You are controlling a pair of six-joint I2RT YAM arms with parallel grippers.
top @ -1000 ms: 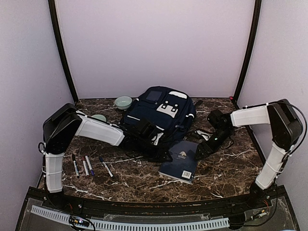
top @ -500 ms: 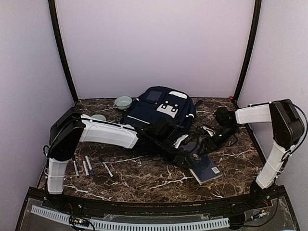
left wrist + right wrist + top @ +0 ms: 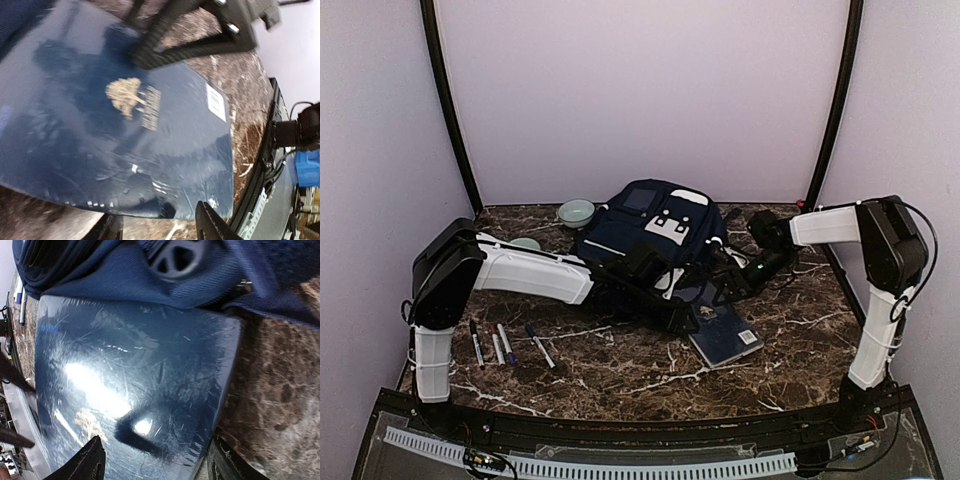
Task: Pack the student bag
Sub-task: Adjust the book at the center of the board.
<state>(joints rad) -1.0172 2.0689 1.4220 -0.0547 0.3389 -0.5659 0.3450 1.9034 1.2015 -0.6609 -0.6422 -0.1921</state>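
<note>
The student bag [image 3: 655, 228], a navy backpack with a grey-white patch, lies at the back middle of the table; its fabric fills the top of the right wrist view [image 3: 150, 285]. A dark blue hardcover book [image 3: 725, 336] lies flat in front of it, to the right. My left gripper [image 3: 682, 316] hovers at the book's left edge. In its wrist view the book [image 3: 125, 125] spreads ahead of the open gripper [image 3: 160, 231]. My right gripper [image 3: 722, 290] sits over the book's far corner beside the bag. It is open [image 3: 155, 466] above the glossy cover [image 3: 125, 380].
Several pens [image 3: 505, 345] lie at the front left. A pale green bowl [image 3: 576, 212] stands left of the bag and another [image 3: 526, 244] peeks out behind my left arm. Bag straps [image 3: 750, 270] trail at the right. Walls close in on three sides.
The book slid rightward and turned, then came back a little toward the bag. My left arm reached right and drew back; my right gripper moved left toward the bag.
</note>
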